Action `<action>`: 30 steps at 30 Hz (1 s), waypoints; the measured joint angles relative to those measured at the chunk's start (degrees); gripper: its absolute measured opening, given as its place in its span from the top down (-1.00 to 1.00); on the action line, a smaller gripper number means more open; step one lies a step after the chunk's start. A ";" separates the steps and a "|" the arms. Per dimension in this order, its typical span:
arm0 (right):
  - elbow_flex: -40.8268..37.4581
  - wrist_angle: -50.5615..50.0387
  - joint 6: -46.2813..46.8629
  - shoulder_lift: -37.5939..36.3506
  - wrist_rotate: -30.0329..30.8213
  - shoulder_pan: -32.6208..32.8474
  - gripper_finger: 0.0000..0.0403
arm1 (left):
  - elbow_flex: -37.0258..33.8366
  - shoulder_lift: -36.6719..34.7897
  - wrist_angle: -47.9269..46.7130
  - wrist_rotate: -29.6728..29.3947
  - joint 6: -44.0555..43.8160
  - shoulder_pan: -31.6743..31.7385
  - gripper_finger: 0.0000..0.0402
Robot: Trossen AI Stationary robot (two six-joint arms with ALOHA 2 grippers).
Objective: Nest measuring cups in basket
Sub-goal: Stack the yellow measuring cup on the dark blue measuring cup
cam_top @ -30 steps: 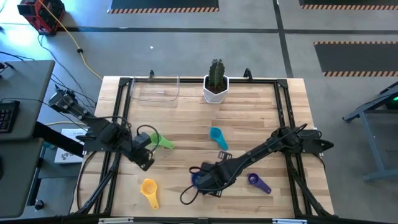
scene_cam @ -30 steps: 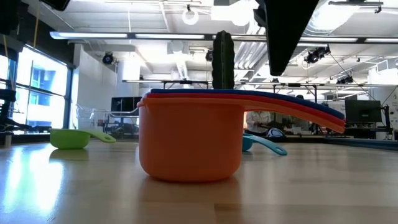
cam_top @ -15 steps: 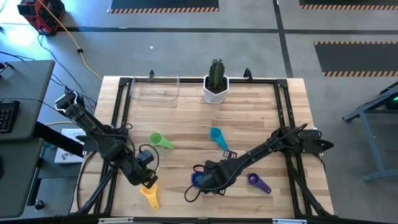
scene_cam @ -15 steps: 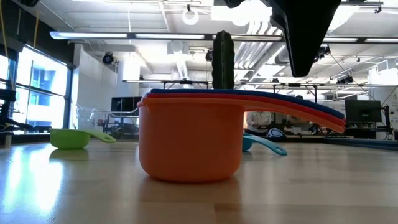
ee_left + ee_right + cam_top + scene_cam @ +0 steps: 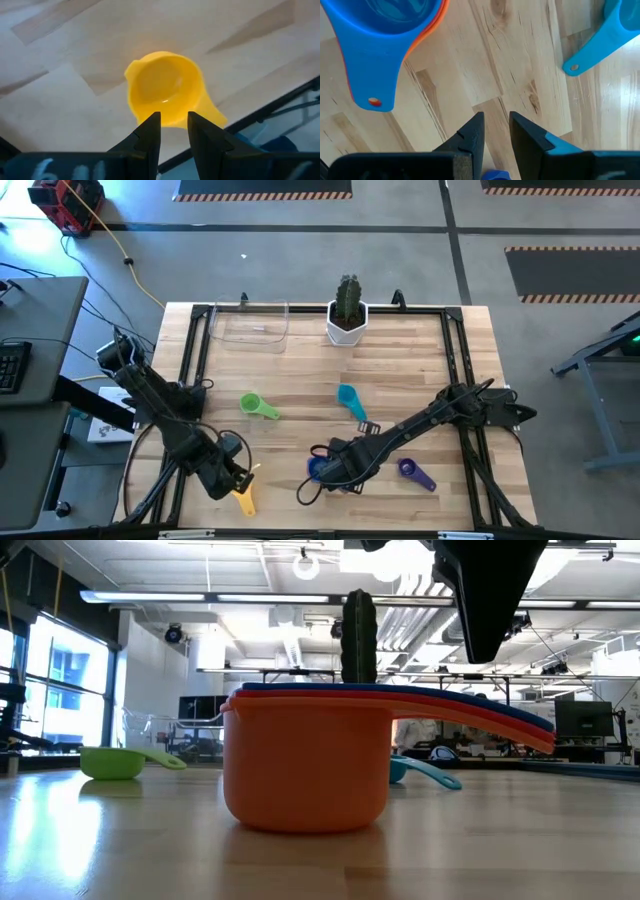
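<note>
A yellow measuring cup [image 5: 243,498] lies near the table's near edge. My left gripper [image 5: 234,477] hangs just above it, open by a narrow gap [image 5: 174,125], with the cup [image 5: 167,90] right below the fingertips. A nested stack [image 5: 318,468], blue in red in orange, stands on the table [image 5: 305,760]. My right gripper [image 5: 332,470] hovers beside the stack's handles, open by a narrow gap [image 5: 496,125], touching nothing. Green [image 5: 258,406], teal [image 5: 350,400] and purple [image 5: 415,473] cups lie singly on the table. The clear basket [image 5: 250,325] sits at the far edge.
A white pot with a cactus [image 5: 347,315] stands at the far edge, right of the basket. A black frame [image 5: 190,380] runs around the wooden tabletop. Bare wood lies between the green cup and the basket.
My left gripper has swung from beside the green cup toward the table's near edge and now hangs over the yellow cup. My right gripper shifted slightly toward the table's right above the stack's handles. No cup has moved.
</note>
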 joint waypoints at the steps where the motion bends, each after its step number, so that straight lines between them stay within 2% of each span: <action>1: 0.00 0.00 -0.02 0.00 0.00 0.00 0.59 | 0.00 0.43 -0.17 0.00 -0.40 -0.23 0.57; 20: 0.00 0.02 -0.02 0.00 -1.04 0.00 0.59 | 0.00 8.12 -2.26 4.03 -2.82 -1.06 0.57; 30: 0.01 0.02 -0.04 0.00 -1.05 0.00 0.59 | 0.00 11.25 -2.28 4.15 -2.82 -0.95 0.59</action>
